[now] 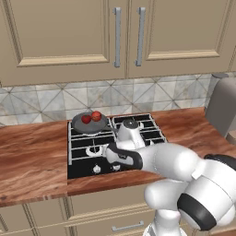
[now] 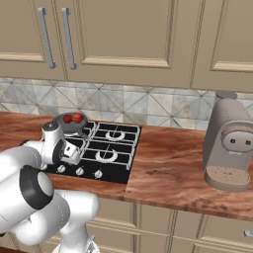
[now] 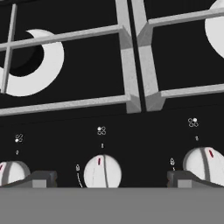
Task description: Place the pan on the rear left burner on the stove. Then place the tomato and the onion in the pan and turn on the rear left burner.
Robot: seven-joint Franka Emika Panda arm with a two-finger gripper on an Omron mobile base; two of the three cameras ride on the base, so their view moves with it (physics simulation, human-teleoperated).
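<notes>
Wooden counter (image 1: 32,156) around black stove (image 1: 80,168)

My arm (image 1: 175,161) is white with dark joints. Stove (image 2: 116,168): black, silver knobs (image 3: 102,170) marked red. Pan (image 1: 78,126): dark grey. Counter (image 2: 173,173): reddish-brown woodgrain. Backsplash (image 1: 55,99), below the cabinets: grey diamond-patterned tile.

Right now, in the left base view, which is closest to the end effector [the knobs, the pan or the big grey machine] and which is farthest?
1. Knobs, right under the end effector, at the stove's front.
2. Pan, back left, holding two red things.
3. Grey machine, far right on the counter.
</notes>
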